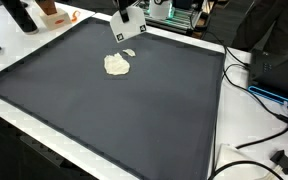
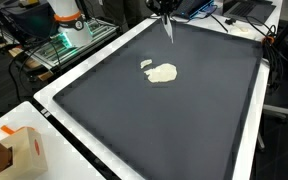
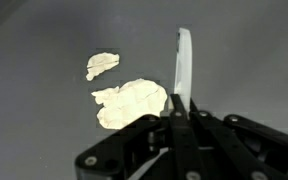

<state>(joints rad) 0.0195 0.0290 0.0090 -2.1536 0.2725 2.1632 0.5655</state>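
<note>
Gripper point(image 3: 181, 112): clamped on a thin white blade point(image 3: 184, 62).
Blade: tip near the dough point(image 3: 131, 102), off to its side, not touching.
Dough: flat cream lump lying on the dark mat point(image 2: 184, 130).
Scrap point(image 3: 102, 65): small piece just beside the dough, separate.
Risk: blade may twist in the pinch; pressed hard, it could drag the dough or snag the mat beneath it.

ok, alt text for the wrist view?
The gripper is shut on a thin white blade that sticks out over a dark mat. Beside it lie a large pale lump and a smaller pale scrap.
</note>
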